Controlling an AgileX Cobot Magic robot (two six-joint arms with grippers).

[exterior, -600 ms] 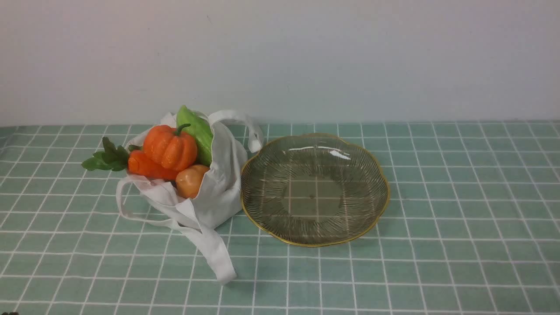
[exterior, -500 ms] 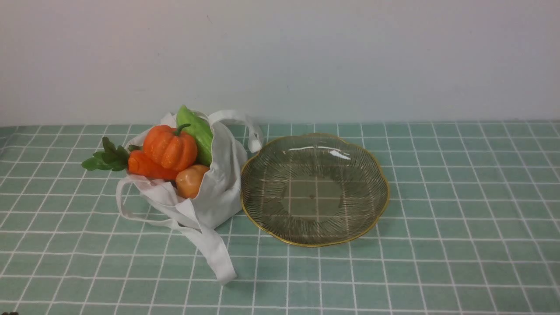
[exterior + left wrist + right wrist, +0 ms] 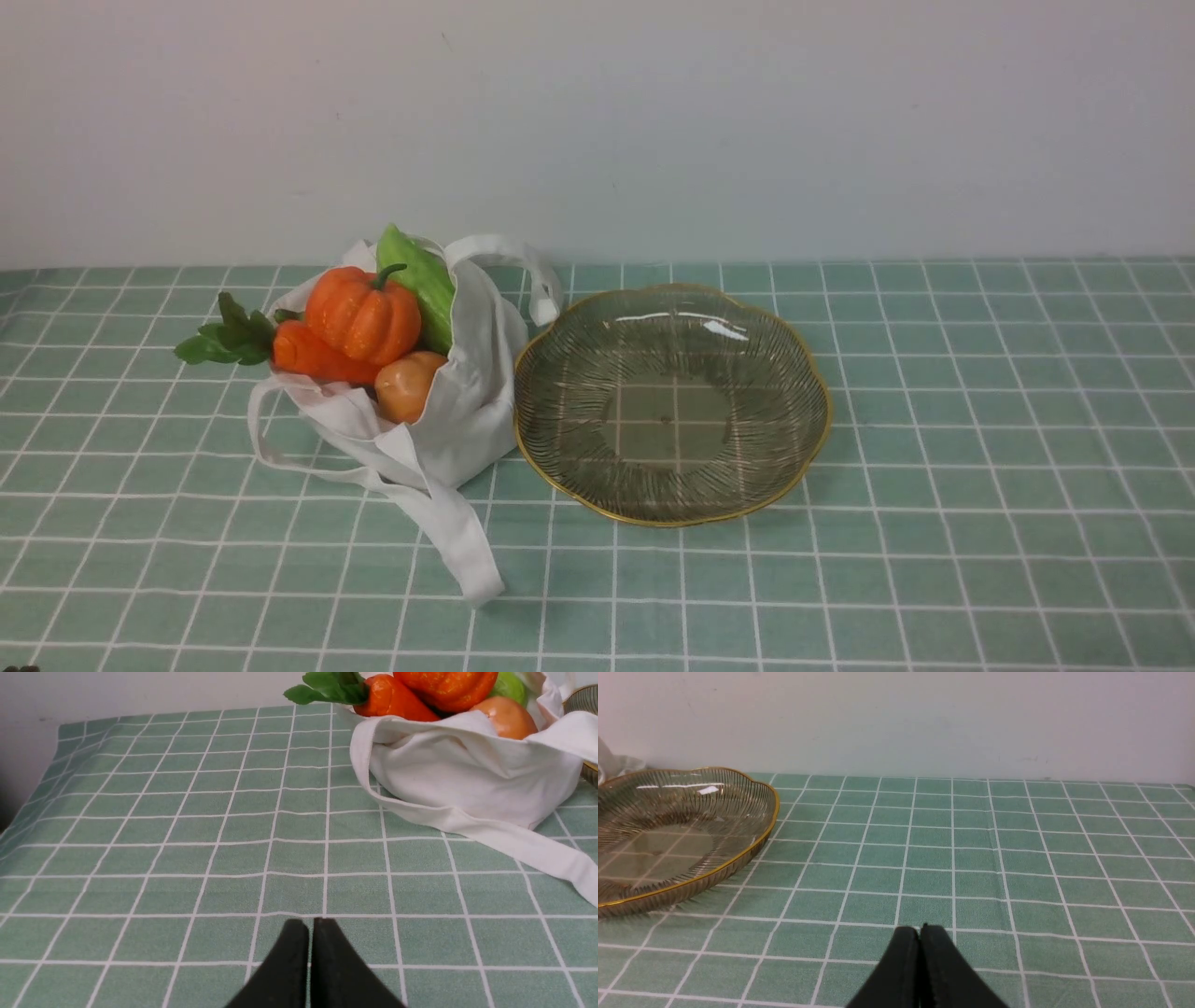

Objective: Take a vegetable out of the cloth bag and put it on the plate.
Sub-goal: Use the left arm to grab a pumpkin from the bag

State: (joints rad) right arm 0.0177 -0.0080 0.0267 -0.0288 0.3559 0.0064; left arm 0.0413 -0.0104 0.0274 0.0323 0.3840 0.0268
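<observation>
Pumpkin (image 3: 362,315) atop open cloth bag (image 3: 467,411), beside carrot (image 3: 313,353) and potato (image 3: 406,385), bag at nine o'clock of plate (image 3: 672,467), nearly touching its rim. Left gripper (image 3: 310,926) and right gripper (image 3: 920,931) both pressed together, low over tablecloth (image 3: 980,467).

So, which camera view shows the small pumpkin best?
The front view: the whole pumpkin, with its stem, sits on top in the cloth bag. The left wrist view catches only its lower part at the picture's edge. The right wrist view misses it.

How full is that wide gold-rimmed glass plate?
Empty: only the green checked tablecloth shows through the wide clear gold-rimmed glass plate; nothing lies in it.
</observation>
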